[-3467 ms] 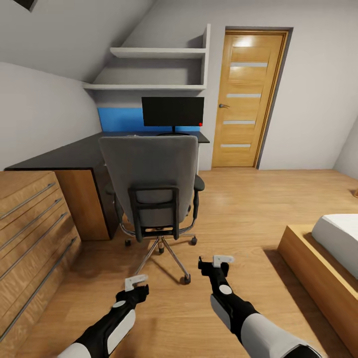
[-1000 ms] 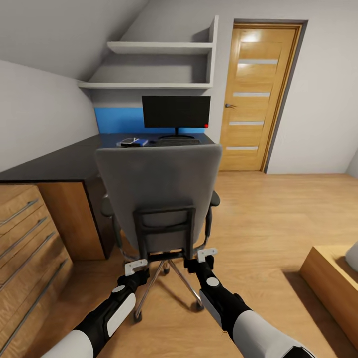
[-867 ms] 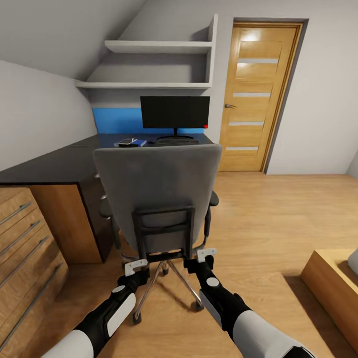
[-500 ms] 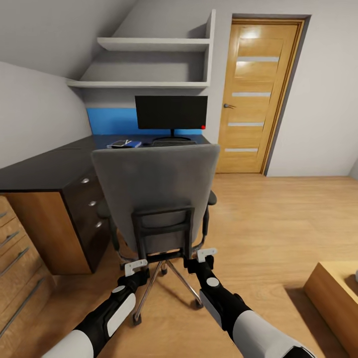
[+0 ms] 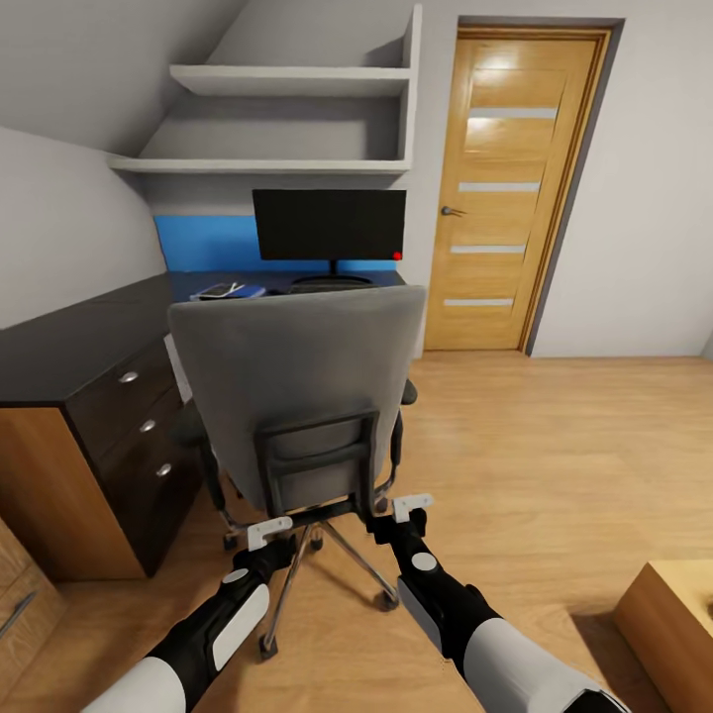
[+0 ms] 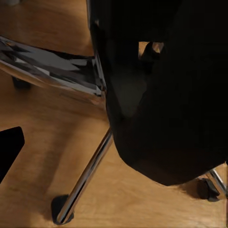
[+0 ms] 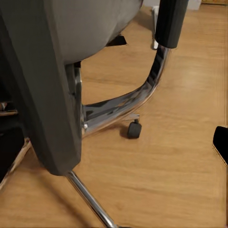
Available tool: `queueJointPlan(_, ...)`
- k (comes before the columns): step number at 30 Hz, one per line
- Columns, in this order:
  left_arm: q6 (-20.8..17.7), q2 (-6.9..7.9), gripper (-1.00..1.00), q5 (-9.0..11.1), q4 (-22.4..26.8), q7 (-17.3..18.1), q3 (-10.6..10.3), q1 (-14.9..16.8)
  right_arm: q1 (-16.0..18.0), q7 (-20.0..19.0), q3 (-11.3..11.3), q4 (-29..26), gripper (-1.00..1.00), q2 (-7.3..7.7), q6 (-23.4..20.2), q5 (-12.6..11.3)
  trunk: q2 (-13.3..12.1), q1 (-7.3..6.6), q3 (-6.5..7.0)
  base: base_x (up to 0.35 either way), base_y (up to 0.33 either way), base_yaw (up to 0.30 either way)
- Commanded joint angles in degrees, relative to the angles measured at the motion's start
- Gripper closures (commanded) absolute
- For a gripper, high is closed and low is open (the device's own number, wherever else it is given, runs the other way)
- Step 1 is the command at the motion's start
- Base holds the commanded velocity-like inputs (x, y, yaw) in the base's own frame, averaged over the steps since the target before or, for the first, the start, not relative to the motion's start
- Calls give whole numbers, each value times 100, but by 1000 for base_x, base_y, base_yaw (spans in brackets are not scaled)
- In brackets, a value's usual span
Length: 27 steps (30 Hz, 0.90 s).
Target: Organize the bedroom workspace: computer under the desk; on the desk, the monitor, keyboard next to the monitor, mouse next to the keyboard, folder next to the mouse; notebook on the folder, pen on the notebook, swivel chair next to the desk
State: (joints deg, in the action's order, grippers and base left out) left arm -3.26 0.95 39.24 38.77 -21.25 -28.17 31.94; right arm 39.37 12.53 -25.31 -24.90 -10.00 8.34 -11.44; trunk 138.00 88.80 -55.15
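The swivel chair (image 5: 297, 386) stands with its grey back toward me, just ahead of both arms. My left gripper (image 5: 269, 535) and right gripper (image 5: 411, 513) are open at the chair's lower back frame, above its chrome base (image 6: 85, 175). The right wrist view has the dark frame (image 7: 47, 104) on the left side. Behind the chair, on the black desk (image 5: 69, 342), are the monitor (image 5: 329, 224), a strip of keyboard (image 5: 332, 281) and the blue folder (image 5: 238, 292) carrying a dark notebook (image 5: 211, 291) and a pale pen. The computer and mouse are out of view.
The desk's drawer block (image 5: 139, 426) with round knobs is close on the chair's left. A wooden door (image 5: 505, 188) is at the back right, white shelves (image 5: 287, 79) hang above the monitor, and a low wooden bed corner (image 5: 673, 624) sits at the lower right.
The view has moved forward toward the desk, and my grippers have come up to the chair's lower back. The chair has stayed at my grippers while the drawer block came nearer.
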Motion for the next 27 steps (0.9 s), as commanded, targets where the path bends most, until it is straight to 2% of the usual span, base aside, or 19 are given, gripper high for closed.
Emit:
queueJointPlan(1,-18,10,-100,22,17,-55,-40,6,8,39,-44,11,-100,0,33,-60,2,2,-5,307,-163,0)
queueJointPlan(8,-17,5,-100,14,17,-55,-40,6,8,36,-44,11,-100,0,33,-60,2,2,-5,309,-143,0)
queueJointPlan(27,-17,2,-100,22,17,-63,-40,6,7,30,-45,14,-100,0,36,-57,2,2,-5,326,23,0)
